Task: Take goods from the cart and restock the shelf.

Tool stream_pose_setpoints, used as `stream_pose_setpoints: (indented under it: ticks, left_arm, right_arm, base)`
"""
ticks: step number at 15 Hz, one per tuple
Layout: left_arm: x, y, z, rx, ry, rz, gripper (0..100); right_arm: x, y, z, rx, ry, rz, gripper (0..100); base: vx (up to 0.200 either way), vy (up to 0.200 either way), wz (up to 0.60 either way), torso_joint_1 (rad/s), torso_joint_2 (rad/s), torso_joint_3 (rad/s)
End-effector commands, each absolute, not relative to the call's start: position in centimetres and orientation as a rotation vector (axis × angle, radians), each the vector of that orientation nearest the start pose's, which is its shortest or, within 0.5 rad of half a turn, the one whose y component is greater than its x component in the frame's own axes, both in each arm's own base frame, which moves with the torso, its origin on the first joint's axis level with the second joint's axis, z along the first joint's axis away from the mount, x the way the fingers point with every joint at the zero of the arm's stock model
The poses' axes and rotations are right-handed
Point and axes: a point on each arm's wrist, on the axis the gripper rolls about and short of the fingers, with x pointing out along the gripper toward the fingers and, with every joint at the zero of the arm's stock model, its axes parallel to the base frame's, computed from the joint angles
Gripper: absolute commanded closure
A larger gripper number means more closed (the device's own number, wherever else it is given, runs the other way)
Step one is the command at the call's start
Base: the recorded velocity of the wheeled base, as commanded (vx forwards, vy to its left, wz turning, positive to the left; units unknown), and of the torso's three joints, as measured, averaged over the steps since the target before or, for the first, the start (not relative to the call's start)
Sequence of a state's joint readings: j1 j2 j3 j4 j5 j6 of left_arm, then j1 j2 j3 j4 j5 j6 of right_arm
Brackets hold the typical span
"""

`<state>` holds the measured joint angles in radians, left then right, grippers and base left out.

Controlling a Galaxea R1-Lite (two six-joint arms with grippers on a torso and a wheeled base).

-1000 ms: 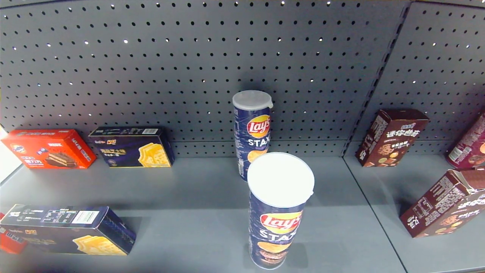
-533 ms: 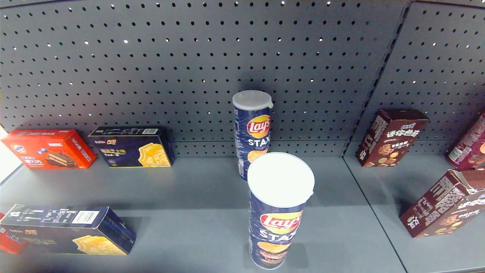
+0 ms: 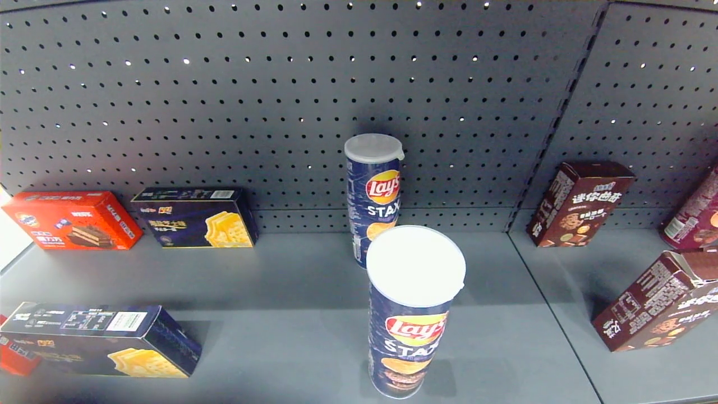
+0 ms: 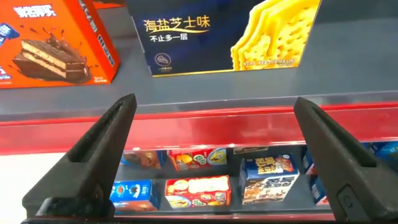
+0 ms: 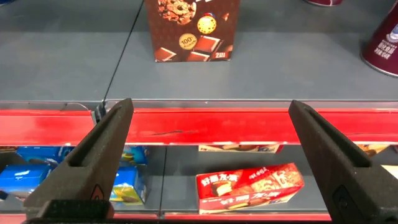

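Grey metal shelf holds a navy cylindrical chip can hiding the base of the rear can, while my left gripper and right gripper gape empty.

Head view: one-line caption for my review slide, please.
Front chip can stands upright before rear chip can on the grey shelf, red cake box far left, brown cookie box back right.

Matte black wedge fingers on the left gripper, tapering to blunt tips, round screw recess near one base. Same black wedges on the right gripper.
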<state>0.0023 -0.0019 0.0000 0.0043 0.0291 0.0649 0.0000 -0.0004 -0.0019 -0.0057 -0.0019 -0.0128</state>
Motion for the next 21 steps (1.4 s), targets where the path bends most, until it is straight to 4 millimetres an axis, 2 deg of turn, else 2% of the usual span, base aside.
stream_pose_setpoints:
  ticks: [1, 2, 3, 4, 6, 8, 9, 11, 13, 15, 18, 21]
  left_arm:
    - [-2.3, 0.1, 7.5, 0.063, 0.006, 0.032, 0]
    - [-2.3, 0.0, 7.5, 0.063, 0.005, 0.021, 0]
    - [-2.3, 0.0, 7.5, 0.063, 0.005, 0.014, 0]
    - [-2.3, -0.1, 7.5, 0.061, 0.004, -0.025, 0]
    - [-2.3, -0.1, 7.5, 0.06, 0.004, -0.029, 0]
    - [-2.3, -0.1, 7.5, 0.06, 0.004, -0.029, 0]
    - [-2.3, -0.1, 7.5, 0.06, 0.004, -0.029, 0]
    - [-2.3, -0.1, 7.5, 0.054, 0.004, -0.031, 0]
    - [-2.3, -0.1, 7.5, 0.054, 0.005, -0.029, 0]
    - [-2.3, -0.1, 7.5, 0.054, 0.004, -0.029, 0]
    - [-2.3, -0.1, 7.5, 0.054, 0.005, -0.031, 0]
    - [-2.3, -0.1, 7.5, 0.052, 0.004, -0.031, 0]
  right_arm:
    - [-2.9, 0.0, 13.7, -0.004, -0.126, -0.051, 0]
    - [-0.8, 0.0, 18.5, 0.022, -0.065, -0.036, 0]
    - [-0.8, 0.0, 19.0, 0.022, -0.075, -0.015, 0]
    - [-0.8, 0.2, 22.7, -0.016, -0.13, 0.125, 0]
    - [0.4, 0.4, 25.3, -0.02, -0.115, 0.224, 0]
    - [2.6, 0.8, 27.3, -0.034, -0.082, 0.336, 0]
    - [3.9, 1.2, 27.9, -0.058, -0.059, 0.394, 0]
    - [6.2, 2.0, 27.9, -0.092, 0.001, 0.475, 0]
    - [8.9, 4.0, 27.7, -0.102, 0.06, 0.614, 0]
    - [11.0, 5.6, 28.1, -0.106, 0.079, 0.673, 0]
    - [13.4, 7.5, 28.0, -0.164, 0.119, 0.729, 0]
    - [14.6, 9.3, 27.9, -0.19, 0.141, 0.794, 0]
  base:
    - [0.0, 0.0, 0.0, 0.0, 0.0, 0.0]
    - [0.0, 0.0, 0.0, 0.0, 0.0, 0.0]
    - [0.0, 0.0, 0.0, 0.0, 0.0, 0.0]
    - [0.0, 0.0, 0.0, 0.0, 0.0, 0.0]
    - [0.0, 0.0, 0.0, 0.0, 0.0, 0.0]
    - [0.0, 0.0, 0.0, 0.0, 0.0, 0.0]
    - [0.0, 0.0, 0.0, 0.0, 0.0, 0.0]
    - [0.0, 0.0, 0.0, 0.0, 0.0, 0.0]
    - [0.0, 0.0, 0.0, 0.0, 0.0, 0.0]
    - [0.0, 0.0, 0.0, 0.0, 0.0, 0.0]
    - [0.0, 0.0, 0.0, 0.0, 0.0, 0.0]
    - [0.0, 0.0, 0.0, 0.0, 0.0, 0.0]
